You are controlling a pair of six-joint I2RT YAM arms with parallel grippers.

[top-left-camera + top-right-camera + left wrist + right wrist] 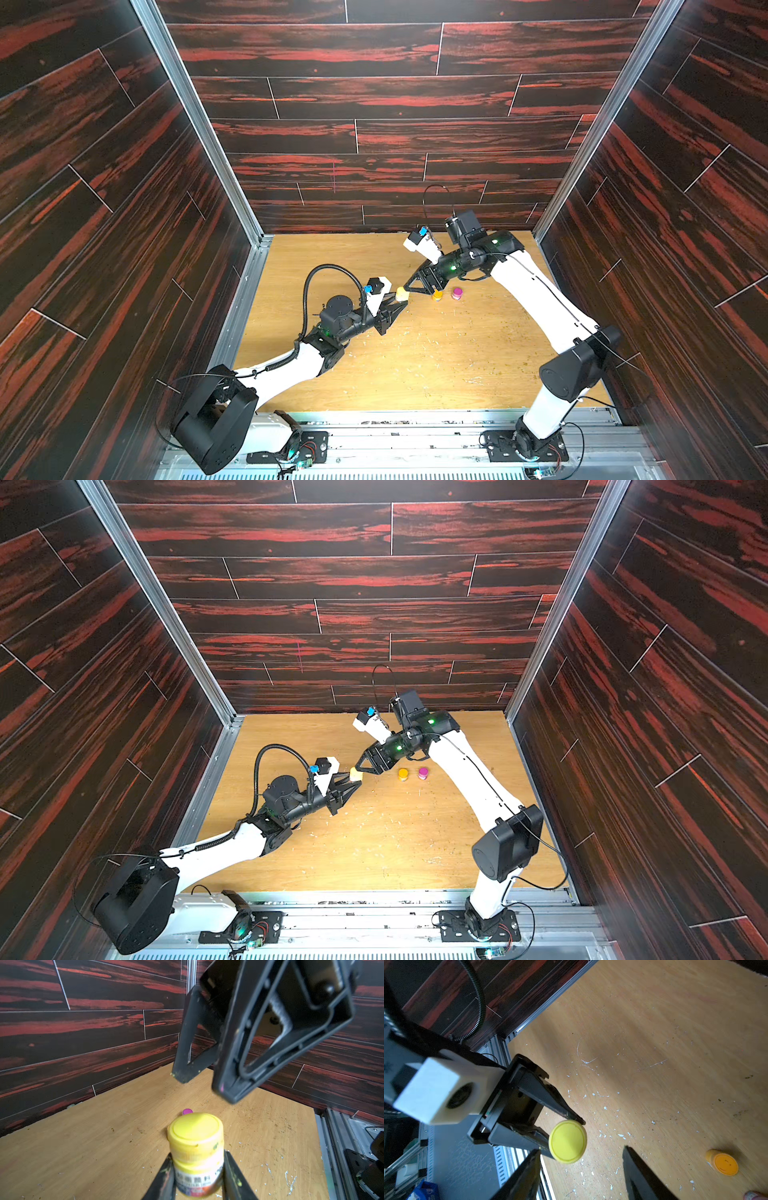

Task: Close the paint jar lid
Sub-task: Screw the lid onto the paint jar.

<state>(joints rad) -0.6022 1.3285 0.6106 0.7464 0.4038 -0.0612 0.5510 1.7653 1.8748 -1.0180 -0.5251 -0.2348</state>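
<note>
Held upright well above the centre of the worktop [415,365], the yellow paint jar [196,1169] carries its lid [195,1128] and is clamped at the body by the left hand [197,1156], whose forearm reaches in low. The right hand [204,1087], jaws apart and empty, angles down beside the lid, clear of it.

I have the paint jar [401,294] between the fingers of the left gripper [197,1156], with its lid [568,1141] on top. The right gripper [204,1086] stands just beside the lid, not touching it. Further right, the second jar [437,295] and third jar [457,293] stand side by side on the table [415,365].
</note>
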